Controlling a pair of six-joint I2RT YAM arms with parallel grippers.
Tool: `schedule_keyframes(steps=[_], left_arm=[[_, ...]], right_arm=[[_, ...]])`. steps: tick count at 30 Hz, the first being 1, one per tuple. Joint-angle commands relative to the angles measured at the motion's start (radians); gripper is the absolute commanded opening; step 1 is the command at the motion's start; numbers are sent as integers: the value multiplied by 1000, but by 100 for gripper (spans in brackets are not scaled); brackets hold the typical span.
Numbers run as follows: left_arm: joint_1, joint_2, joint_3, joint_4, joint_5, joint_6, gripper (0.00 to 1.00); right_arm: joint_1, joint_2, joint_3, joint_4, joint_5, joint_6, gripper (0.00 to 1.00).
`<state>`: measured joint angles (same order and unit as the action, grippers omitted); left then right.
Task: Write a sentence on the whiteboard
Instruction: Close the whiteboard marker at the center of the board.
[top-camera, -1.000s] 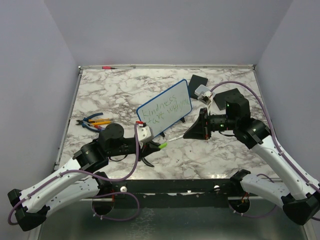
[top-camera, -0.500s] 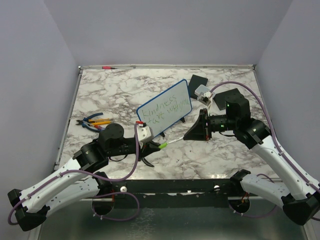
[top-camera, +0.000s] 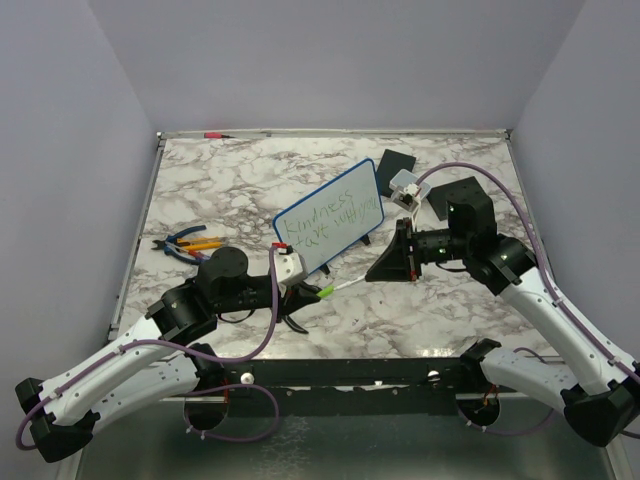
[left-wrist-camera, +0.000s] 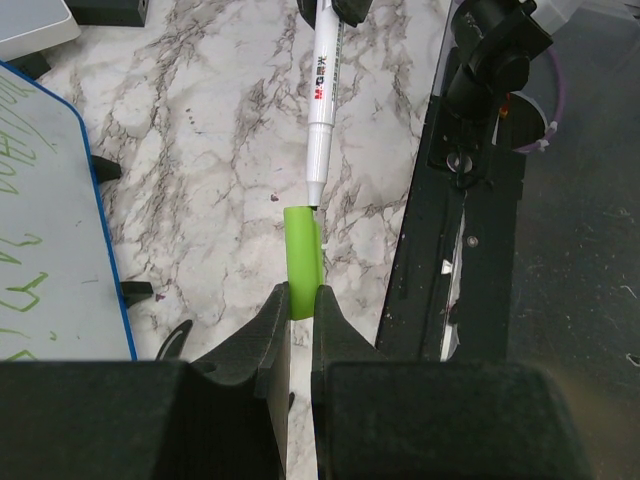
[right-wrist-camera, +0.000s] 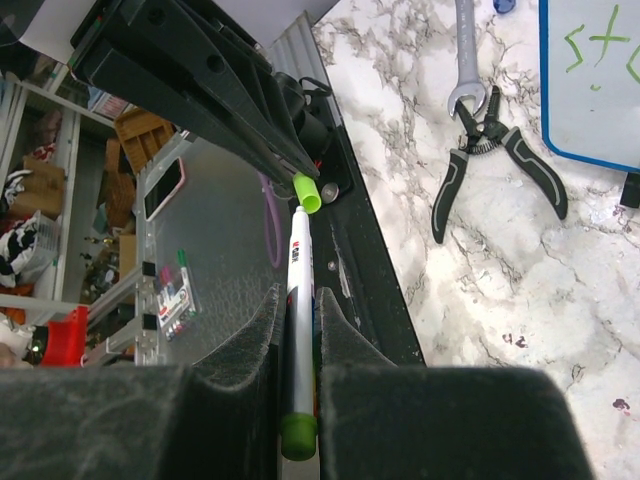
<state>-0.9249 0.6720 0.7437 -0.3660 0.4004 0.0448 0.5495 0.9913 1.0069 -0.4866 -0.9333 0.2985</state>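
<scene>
The whiteboard (top-camera: 330, 218) is a flat white rectangle with a blue frame and rounded corners. It lies slantwise near the middle of the marble-patterned table (top-camera: 230, 180). The sentence (top-camera: 328, 226) runs across it in two lines of thin green handwriting, too small to read fully from above.

Just in front of the whiteboard's near edge, the left gripper (left-wrist-camera: 302, 300) is clamped on a short, bright green cylindrical cap (left-wrist-camera: 302, 262). The right gripper (right-wrist-camera: 298, 300) is closed around a slim white marker (right-wrist-camera: 299, 330) with printed lettering on its barrel. The marker's tip meets the cap's open end; whether it has gone in cannot be told.

The strip of table in front of the whiteboard is veined marble with black-handled pliers lying on it, bounded by the dark rail at the table's near edge. Both arms reach into this strip from either side.

To the left of the whiteboard lie pliers (top-camera: 185, 243) with blue and orange handles, well apart from it, and a steel wrench (right-wrist-camera: 462, 50) lies beside them. Behind the whiteboard's far right corner sit two flat black pads (top-camera: 397, 162) and a small white box (top-camera: 405, 184), close to the right arm.
</scene>
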Motion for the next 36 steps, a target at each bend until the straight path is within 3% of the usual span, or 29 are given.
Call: schedule_keyframes(steps=[1,11,22,30,36], left_arm=[[1,-12,-4,20,32,7,0],[1,-10,-3,21,45,13,0],[1,-10,-5,29,73,6,0],[1,-43,-48,66,-8,17,0],[1,-58,-111,131,82,81,0]], right_arm=[[0,9,-13,23,-22,-3,1],[0,37,-23,34,-111,-23,1],[0,72,-3,16,-102,-47,1],[0,-43,48,16,171,-55,1],[-1,-136,42,-51,255,-111,1]])
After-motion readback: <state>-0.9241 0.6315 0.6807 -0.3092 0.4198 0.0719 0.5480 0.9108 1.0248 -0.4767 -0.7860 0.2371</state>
